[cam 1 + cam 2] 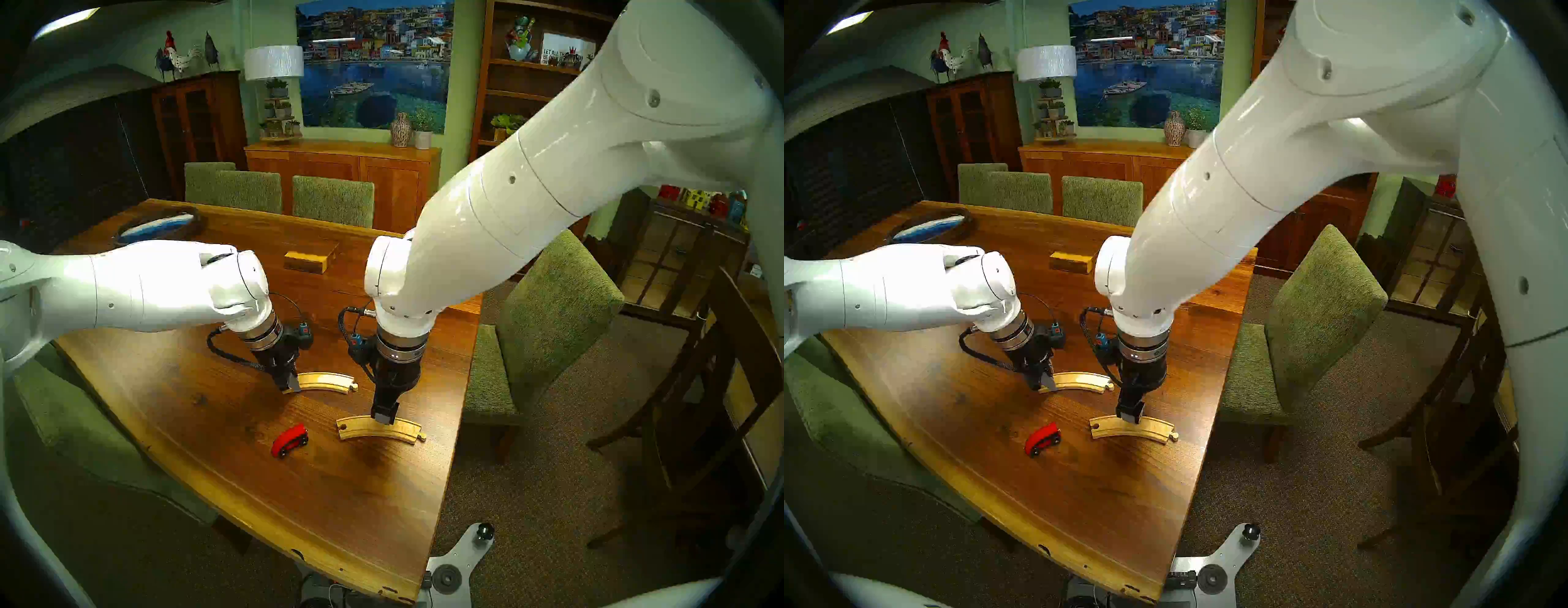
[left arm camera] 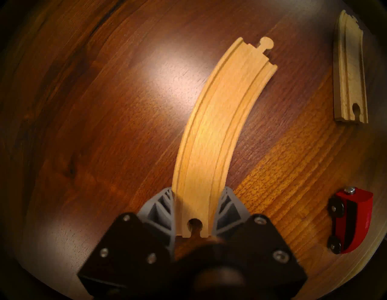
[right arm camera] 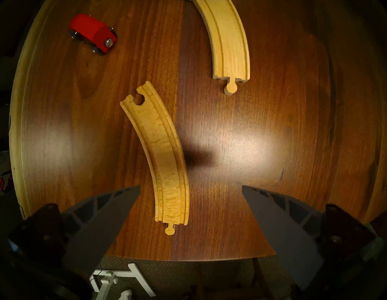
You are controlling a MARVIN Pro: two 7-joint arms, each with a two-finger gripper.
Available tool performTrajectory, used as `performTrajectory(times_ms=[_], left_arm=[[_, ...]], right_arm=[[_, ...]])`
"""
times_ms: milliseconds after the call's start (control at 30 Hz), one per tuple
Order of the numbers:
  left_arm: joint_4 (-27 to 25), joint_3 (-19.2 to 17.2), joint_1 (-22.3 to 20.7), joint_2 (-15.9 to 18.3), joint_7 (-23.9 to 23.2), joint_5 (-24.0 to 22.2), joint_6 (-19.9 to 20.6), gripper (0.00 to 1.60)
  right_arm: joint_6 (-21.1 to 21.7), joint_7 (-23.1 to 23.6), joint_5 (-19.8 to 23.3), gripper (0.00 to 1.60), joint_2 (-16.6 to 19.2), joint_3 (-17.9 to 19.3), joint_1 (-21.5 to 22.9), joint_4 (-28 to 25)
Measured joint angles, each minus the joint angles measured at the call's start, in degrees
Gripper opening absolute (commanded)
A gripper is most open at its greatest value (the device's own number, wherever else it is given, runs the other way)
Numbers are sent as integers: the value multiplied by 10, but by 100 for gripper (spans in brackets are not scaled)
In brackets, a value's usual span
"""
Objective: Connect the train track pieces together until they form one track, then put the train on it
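Task progress: early; nothing is joined yet. The two curved wooden track pieces lie apart on the dining table (image 1: 220, 424), and the train is not on any track.
Far track piece (image 1: 324, 381): flat on the table, hole end under the left gripper, peg end pointing toward the right arm.
Near track piece (image 1: 380, 429): flat near the table's front edge, hole end toward the train, peg end toward the table's right edge. Its hole end sits well apart from the far piece's peg.
Red toy train (image 1: 290, 440): standing on the table just left of the near track piece, untouched.
Left gripper (image 2: 195, 209): clamped on the hole end of the far track piece, one grey finger (image 2: 162, 211) pressed to each side edge; whether the piece has left the table cannot be told.
Left arm pose: reaches in from the left, gripper aimed steeply down with a slight tilt.
Right gripper (image 3: 190, 217): jaws spread wide, holding nothing, poised straight down above the near track piece, apparently clear of it.
Remaining: grasp the near piece, seat peg in hole, then set the train on the grooves.
Wooden box (image 1: 306, 260): farther back on the table, not involved.
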Motion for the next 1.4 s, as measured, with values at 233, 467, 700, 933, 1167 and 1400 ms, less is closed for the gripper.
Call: performTrajectory(times_ms=[233, 467, 700, 933, 1167, 1400], left_arm=[[0, 0, 0, 0, 0, 0, 0, 0], [0, 0, 0, 0, 0, 0, 0, 0], [0, 0, 0, 0, 0, 0, -1, 0], [1, 0, 0, 0, 0, 0, -1, 0], [1, 0, 0, 0, 0, 0, -1, 0], [1, 0, 0, 0, 0, 0, -1, 0]], right_arm=[[7, -4, 14, 160, 5, -1, 10, -33], [8, -42, 37, 160, 9, -3, 20, -67], [-9, -105, 68, 160, 8, -4, 22, -85], [-20, -139, 91, 160, 7, -8, 20, -87], [10, -109, 99, 160, 0, -19, 2, -53], [23, -81, 103, 160, -7, -30, -23, -28]])
